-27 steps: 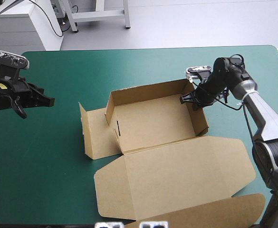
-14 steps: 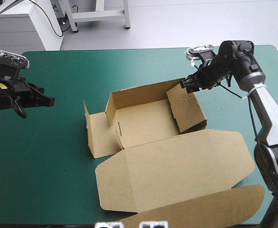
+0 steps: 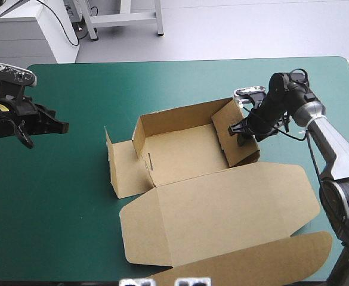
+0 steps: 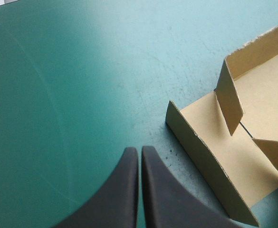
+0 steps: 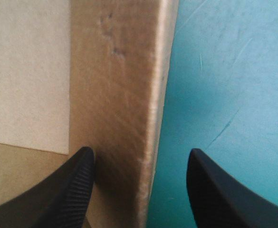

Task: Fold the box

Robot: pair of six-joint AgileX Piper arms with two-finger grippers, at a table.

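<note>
Coming back down, the right gripper point(image 3: 241, 132) stands half open over the right wall point(image 3: 249, 152) of the box point(image 3: 180, 152), middle of the table point(image 3: 73, 226), ready to tuck it. The left gripper point(image 3: 59, 126) hangs shut near the left edge.

Teal-green table point(image 3: 162, 83) — grey floor point(image 3: 252, 30), white cabinet point(image 3: 25, 36) behind, far L.

Table point(image 3: 180, 67) with a teal-green cover point(image 3: 67, 179), seen from above. Its far edge ran straight across the high view and ended in rounded corners. The cover lay flat and smooth. In both wrist views its surface bore fine pale scratches and a few small dark specks.
</note>
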